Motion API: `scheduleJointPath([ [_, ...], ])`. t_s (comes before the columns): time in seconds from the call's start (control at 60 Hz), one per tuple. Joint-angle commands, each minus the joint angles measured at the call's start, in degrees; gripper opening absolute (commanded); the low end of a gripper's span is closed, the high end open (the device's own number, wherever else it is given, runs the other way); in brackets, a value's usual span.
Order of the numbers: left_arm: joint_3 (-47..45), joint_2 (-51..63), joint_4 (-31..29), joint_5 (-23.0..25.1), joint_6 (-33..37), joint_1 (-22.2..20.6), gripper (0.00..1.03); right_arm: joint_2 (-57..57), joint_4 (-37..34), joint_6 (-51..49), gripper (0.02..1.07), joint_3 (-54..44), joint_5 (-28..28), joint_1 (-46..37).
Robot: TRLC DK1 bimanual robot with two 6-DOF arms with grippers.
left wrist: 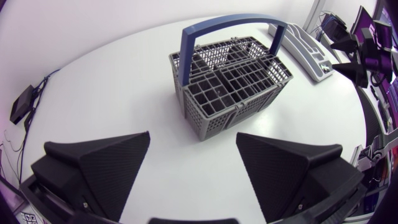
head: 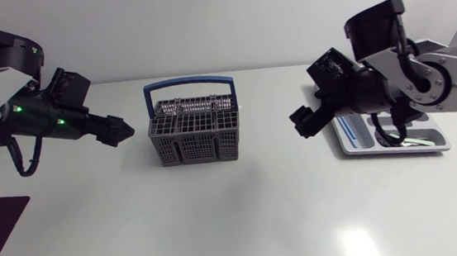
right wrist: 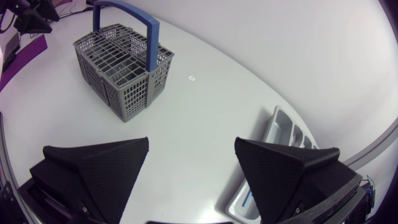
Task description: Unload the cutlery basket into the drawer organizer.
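Got the cutlery basket [head: 192,133] sitting mid-table, with the drawer organizer [head: 396,151] at 3 o'clock from it. Seeing left gripper [left wrist: 193,135] and right gripper [right wrist: 191,140] both spread wide, holding nothing. Could easily clip the blue handle [head: 188,85] going in and tip or shove the whole basket.

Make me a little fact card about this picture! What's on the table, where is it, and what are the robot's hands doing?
Cutlery basket: grey, with a blue handle, upright in the middle of the table, between the two grippers.
Drawer organizer: pale tray on the right, partly under the right arm; a blue item lies in it.
Left gripper: open, empty, pointing at the basket, not touching it.
Right gripper: open, empty, between basket and organizer.
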Motion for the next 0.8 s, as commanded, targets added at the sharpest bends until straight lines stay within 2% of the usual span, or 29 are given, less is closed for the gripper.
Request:
scheduleJointPath([
  [0.0,-2.1,-2.0,0.4,0.4,-0.2,1.0,0.99,-3.0,0.6,1.0,1.02,-2.9,0.2,-1.4],
  [0.3,-5.7,-9.7,2.5,-0.5,-2.2,3.4,0.99,-14.1,-0.2,1.3,1.02,-9.3,-0.6,-6.2],
  [0.483,-9.2,-14.0,5.1,-0.5,-2.3,3.9,0.99,-20.7,0.3,2.7,1.02,-13.1,1.1,-8.5],
  [0.633,-12.9,-18.7,9.5,-0.5,-2.3,3.9,0.99,-25.4,0.8,3.5,1.02,-15.8,1.4,-10.3],
  [0.783,-15.6,-23.1,11.2,-0.5,-2.4,3.9,0.99,-30.0,1.4,2.3,1.02,-19.1,4.1,-9.8],
])
